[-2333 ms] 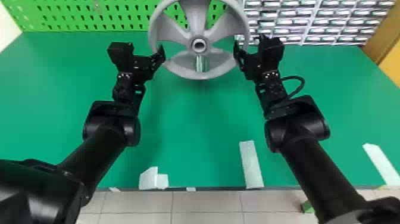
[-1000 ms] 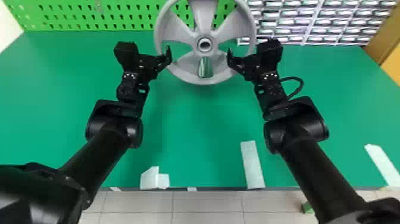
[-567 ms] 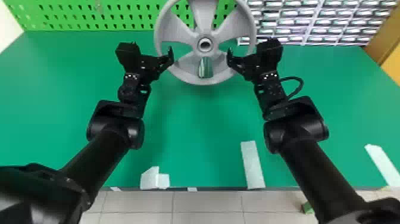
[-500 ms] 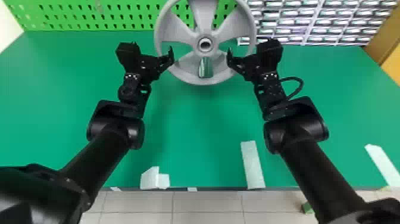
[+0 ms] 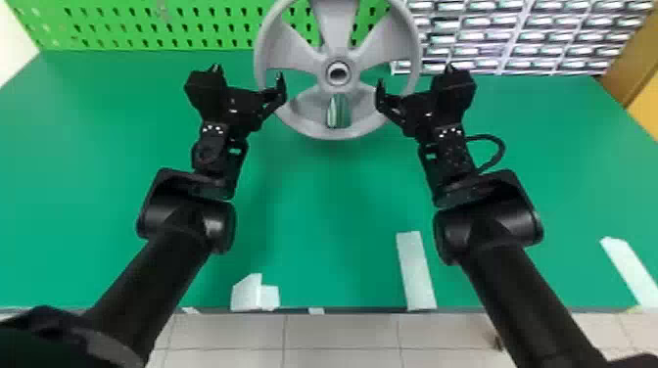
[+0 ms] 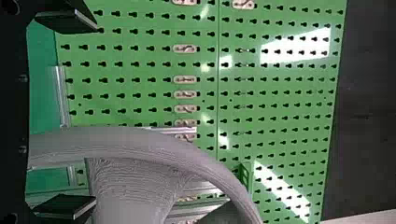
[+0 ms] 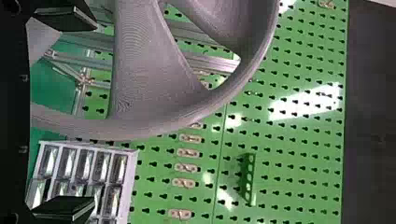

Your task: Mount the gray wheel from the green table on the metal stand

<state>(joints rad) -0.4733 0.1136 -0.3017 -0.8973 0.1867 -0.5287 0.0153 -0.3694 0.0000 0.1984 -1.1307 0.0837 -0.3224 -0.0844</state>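
The gray wheel (image 5: 338, 132) stands upright at the table's far side, hub toward me; a metallic piece (image 5: 339, 111) is visible through its lower opening. My left gripper (image 5: 247, 76) is open around the wheel's left rim, one finger inside the rim and one outside. At the right rim, my right gripper (image 5: 415, 78) is open in the same manner. In the left wrist view the rim (image 6: 140, 142) passes between the spread fingers of the left gripper (image 6: 81, 114). Likewise in the right wrist view, the wheel (image 7: 140, 84) lies between the right gripper's (image 7: 81, 112) parted fingers. Metal bars (image 7: 210, 63) of the stand run behind it.
The green table (image 5: 323, 210) has white tape strips (image 5: 415, 271) near its front edge. Behind the wheel rises a green pegboard (image 5: 147, 29). At the back right is a rack of small drawers (image 5: 509, 49), close beyond the right gripper.
Compared with about two seconds ago, the wheel sits slightly farther right, and both grippers have opened wider around the rim. Over the last half second, little has moved.
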